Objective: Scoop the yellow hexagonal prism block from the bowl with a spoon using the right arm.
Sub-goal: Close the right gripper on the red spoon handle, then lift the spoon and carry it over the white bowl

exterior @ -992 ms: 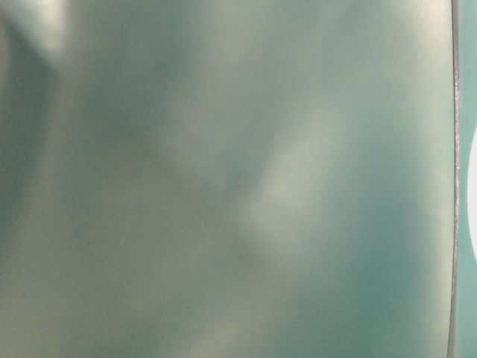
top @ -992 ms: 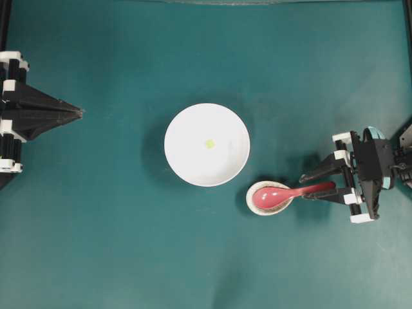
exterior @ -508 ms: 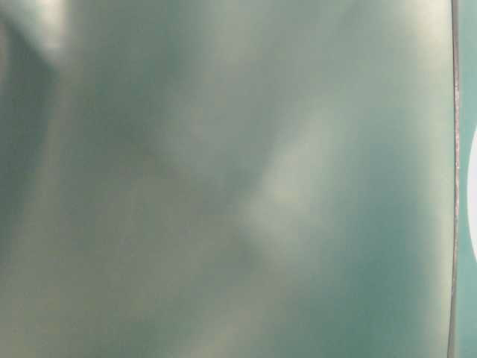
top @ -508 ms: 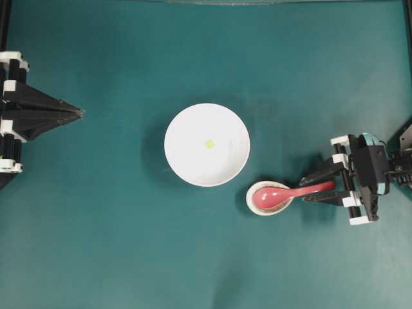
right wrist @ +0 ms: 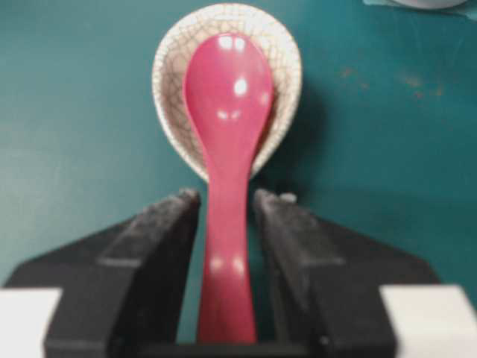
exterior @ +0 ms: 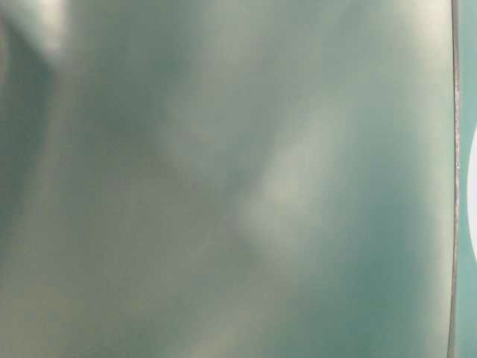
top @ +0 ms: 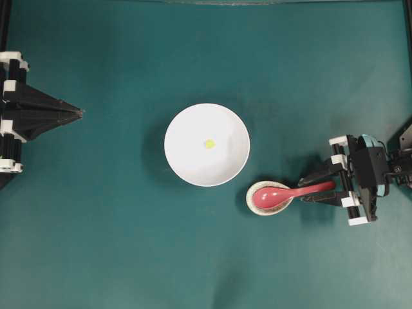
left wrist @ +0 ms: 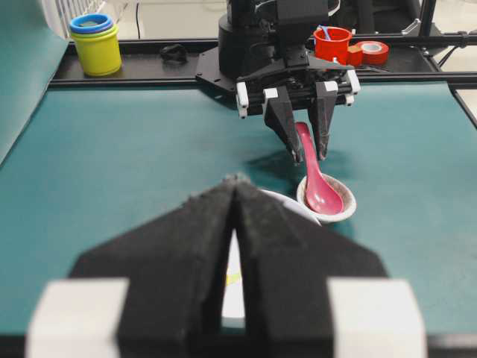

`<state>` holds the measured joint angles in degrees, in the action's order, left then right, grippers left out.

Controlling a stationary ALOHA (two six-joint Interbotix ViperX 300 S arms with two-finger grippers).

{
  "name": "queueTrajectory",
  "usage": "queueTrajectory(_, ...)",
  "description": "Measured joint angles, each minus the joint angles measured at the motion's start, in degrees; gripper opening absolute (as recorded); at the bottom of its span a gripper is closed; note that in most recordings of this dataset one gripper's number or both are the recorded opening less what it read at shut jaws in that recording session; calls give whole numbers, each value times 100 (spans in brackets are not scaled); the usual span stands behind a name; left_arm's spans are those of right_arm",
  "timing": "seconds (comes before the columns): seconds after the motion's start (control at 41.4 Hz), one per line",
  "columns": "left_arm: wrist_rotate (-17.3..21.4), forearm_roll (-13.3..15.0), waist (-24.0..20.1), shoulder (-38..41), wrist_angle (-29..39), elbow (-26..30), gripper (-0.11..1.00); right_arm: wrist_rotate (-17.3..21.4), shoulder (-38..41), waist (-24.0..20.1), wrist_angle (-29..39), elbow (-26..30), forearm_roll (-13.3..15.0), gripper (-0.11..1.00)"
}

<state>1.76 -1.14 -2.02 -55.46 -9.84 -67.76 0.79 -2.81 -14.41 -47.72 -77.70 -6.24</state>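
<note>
We see the glossy pink-red spoon [right wrist: 227,149], scoop in the crackled spoon rest [right wrist: 171,67], between the right gripper [right wrist: 226,216]'s narrowly parted jaws; the left gripper [left wrist: 235,186]'s jaws are closed.

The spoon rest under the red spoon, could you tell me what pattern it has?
A cream glaze with fine dark crackle lines on the spoon rest, clearest in the right wrist view.

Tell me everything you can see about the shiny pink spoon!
The glossy pink-red soup spoon looks like smooth plastic or glazed ceramic, with a deep oval scoop and a long straight handle. Its scoop lies face up in the small crackled cream spoon rest on the green table, near the large round white bowl. The handle runs between the fingers of the right black claw, which look slightly apart from it.
</note>
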Motion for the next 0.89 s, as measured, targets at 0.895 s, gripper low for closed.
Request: queueTrajectory(0.895,-18,0,0,-44,9,0,1,26,-404,0,457,316,-44,22)
